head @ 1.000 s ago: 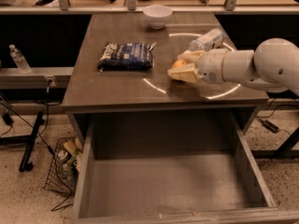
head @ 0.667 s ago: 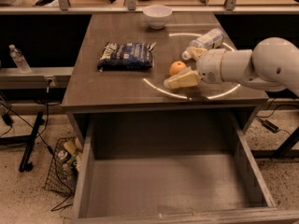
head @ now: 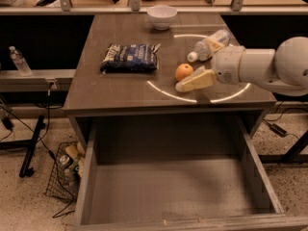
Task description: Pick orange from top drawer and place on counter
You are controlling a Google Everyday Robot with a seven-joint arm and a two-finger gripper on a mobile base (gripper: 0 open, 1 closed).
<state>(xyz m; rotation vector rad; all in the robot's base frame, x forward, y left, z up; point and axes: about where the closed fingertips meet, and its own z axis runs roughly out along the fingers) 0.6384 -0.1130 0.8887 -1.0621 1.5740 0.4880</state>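
Gripper (head: 188, 79) low over the counter (head: 120, 93), right of middle and towards the front edge, cream fingers (head: 192, 83) pointing left. Jaws parted, nothing held.

Orange (head: 184, 72) sits on the counter just off the fingertips, on their far-left side. Touching the upper tip or a hair clear of it: cannot say from this angle.

Change over the last second: a second ago the fingers hid the fruit partly. A little later it showed at their tips. Now it stands in full view, and the gripper has drawn back a little to the right. Reads as a release just made.

Orange lies inside the thin white circle (head: 163, 91), near its left arc. It looks settled, with no sign of rolling.

Arm (head: 269, 69) reaches in from the right edge, wrist above the circle's right half.

Clear bottle (head: 209, 46) lies tilted behind the gripper, towards the back-right corner, apart from the orange. Dark snack bag (head: 130, 57) flat, left of centre. White bowl (head: 161, 16) at the back edge, middle.

Top drawer (head: 173, 191) pulled fully out below the front edge, bottom bare.

Judgement: pick done, place as good as done. What remains is lifting clear to the right without nudging the fruit. Main risk is a fingertip brushing it and sending it towards the front edge.
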